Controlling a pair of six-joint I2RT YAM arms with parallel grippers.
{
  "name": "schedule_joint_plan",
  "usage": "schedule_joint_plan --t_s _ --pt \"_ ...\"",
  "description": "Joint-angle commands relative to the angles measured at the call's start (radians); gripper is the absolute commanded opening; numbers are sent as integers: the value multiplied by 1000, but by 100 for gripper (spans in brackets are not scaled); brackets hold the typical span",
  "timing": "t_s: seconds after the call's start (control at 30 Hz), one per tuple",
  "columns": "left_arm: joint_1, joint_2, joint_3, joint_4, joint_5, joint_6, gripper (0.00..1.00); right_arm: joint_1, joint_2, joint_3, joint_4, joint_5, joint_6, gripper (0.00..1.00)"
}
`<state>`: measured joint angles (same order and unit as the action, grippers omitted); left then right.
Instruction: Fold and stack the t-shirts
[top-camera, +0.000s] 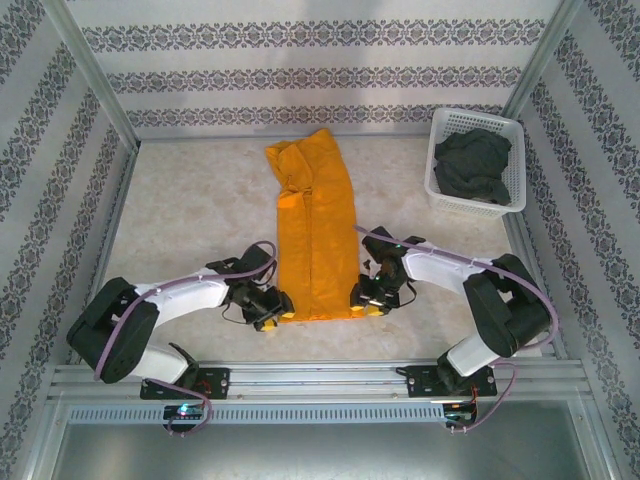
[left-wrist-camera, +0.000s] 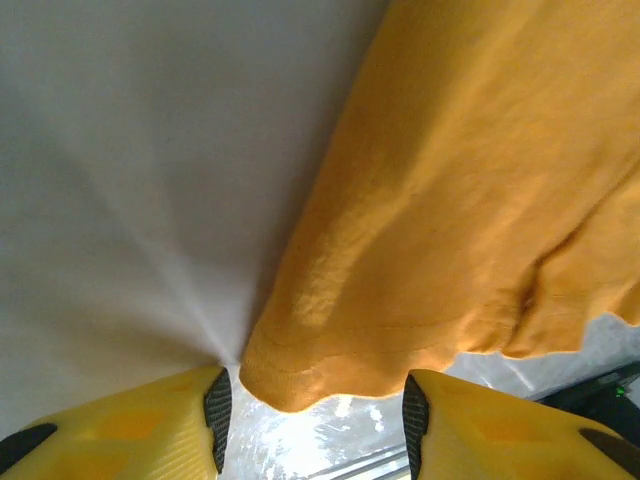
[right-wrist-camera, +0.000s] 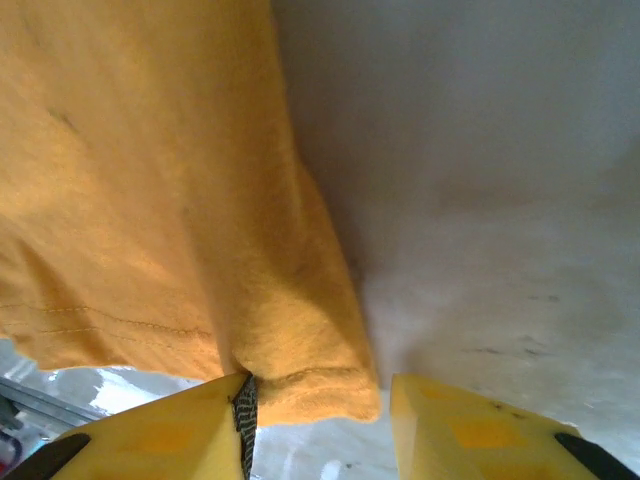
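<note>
The orange-yellow t-shirt lies flat in the middle of the table, folded into a long narrow strip that runs away from me. My left gripper is at its near left corner, my right gripper at its near right corner. In the left wrist view the shirt's hem corner sits between the open fingers of the left gripper, clear of the left pad but reaching the right one. In the right wrist view the shirt's corner touches one pad of the open right gripper, with a gap to the other finger. The dark grey t-shirt lies crumpled in the basket.
A white lattice basket stands at the back right corner. Patterned walls and metal posts enclose the table on three sides. A metal rail with the arm bases runs along the near edge. Bare tabletop lies either side of the orange shirt.
</note>
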<state>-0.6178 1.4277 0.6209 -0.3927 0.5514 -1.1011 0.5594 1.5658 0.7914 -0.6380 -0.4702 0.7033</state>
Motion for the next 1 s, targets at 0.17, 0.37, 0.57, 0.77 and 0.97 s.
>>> schedule_joint_plan --t_s 0.17,0.37,0.57,0.77,0.97 --pt "-54 156 0 283 -3 -118 38 40 60 29 76 -13 52 32" --pt "-53 200 86 344 -62 -122 16 42 29 14 72 4 62 14" --pt "-56 64 2 273 -84 -144 0 45 -33 2 15 22 48 0" --pt "-91 -135 -161 233 -33 -201 0 74 -109 -30 -49 0 35 0" --pt "-195 -236 -219 282 -38 -268 0 141 -213 -84 -101 -45 82 0"
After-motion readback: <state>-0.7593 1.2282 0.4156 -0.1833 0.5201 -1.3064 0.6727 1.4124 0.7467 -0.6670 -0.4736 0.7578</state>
